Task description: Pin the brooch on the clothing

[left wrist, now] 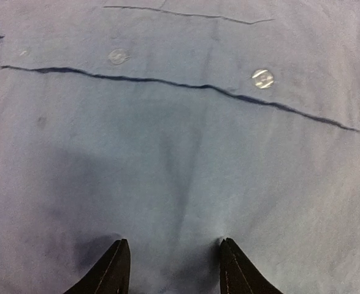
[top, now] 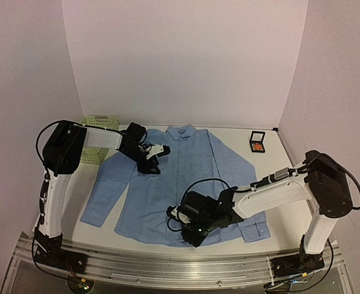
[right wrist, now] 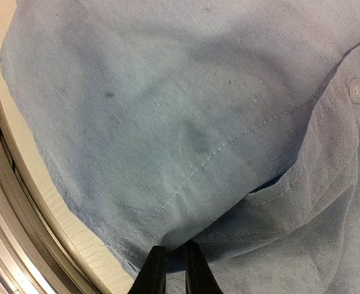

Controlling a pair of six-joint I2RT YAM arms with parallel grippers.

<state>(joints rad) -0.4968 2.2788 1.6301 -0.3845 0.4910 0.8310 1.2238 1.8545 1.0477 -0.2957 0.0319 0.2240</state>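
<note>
The clothing (top: 186, 177), a light blue button-up shirt, lies flat on the table with its collar at the back. My left gripper (top: 150, 165) stands open on its chest beside the button placket (left wrist: 262, 78); both fingertips (left wrist: 117, 269) rest on the cloth and hold nothing. My right gripper (right wrist: 175, 266) is at the shirt's front hem (top: 191, 237), its narrow jaws shut on a raised fold of the fabric (right wrist: 186, 184). The brooch (top: 257, 147), a tiny orange speck, sits in a small black box (top: 257, 142) at the back right, far from both grippers.
A pale green basket (top: 97, 138) stands at the back left, behind the left arm. The table's front edge and metal rail (right wrist: 8, 202) run just past the hem held by the right gripper. White walls close the table in at the back and sides.
</note>
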